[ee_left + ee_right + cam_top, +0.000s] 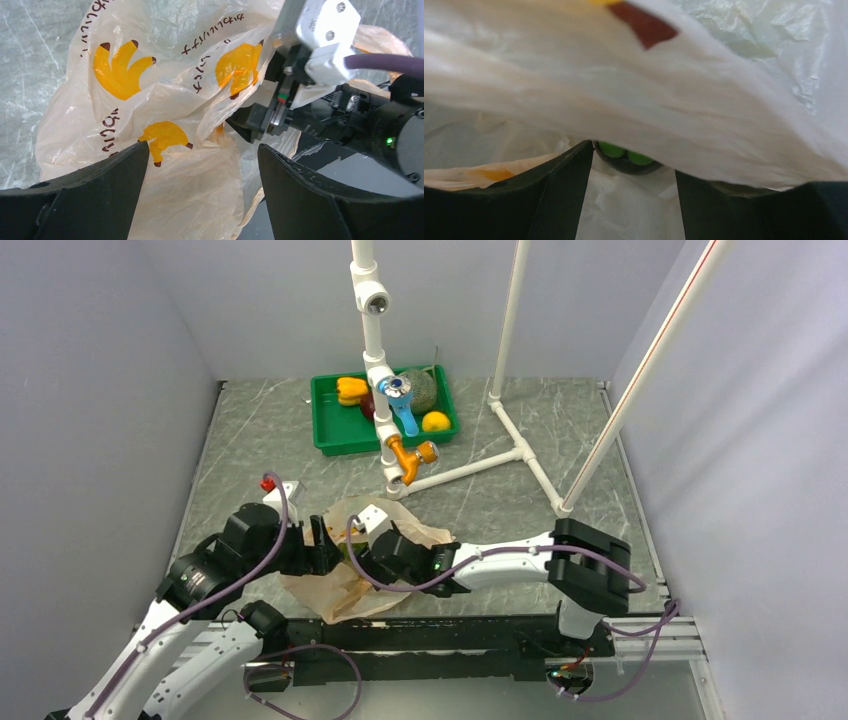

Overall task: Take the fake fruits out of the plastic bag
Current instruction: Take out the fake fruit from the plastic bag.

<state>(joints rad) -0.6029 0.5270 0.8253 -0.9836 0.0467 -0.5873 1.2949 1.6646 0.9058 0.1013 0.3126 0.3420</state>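
Observation:
The plastic bag point(340, 590), peach-beige with yellow banana prints, lies crumpled on the table between my two arms. My left gripper point(325, 540) is at its left side. In the left wrist view that gripper point(202, 150) is open, its fingers wide apart with loose bag film point(200, 200) between them. My right gripper point(357, 552) reaches into the bag mouth from the right. Inside, the right gripper point(633, 160) stands open, and a green bunch point(619, 150) of the fake fruits lies just past its fingertips, half covered by a fold of plastic. Other fruits in the bag are hidden.
A green tray point(330, 435) at the back holds a yellow-orange pepper point(350, 390), a netted melon point(422, 390) and a small yellow-orange round fruit point(436, 421). A white pipe frame point(375, 350) with valves stands over the tray. Grey walls enclose the table.

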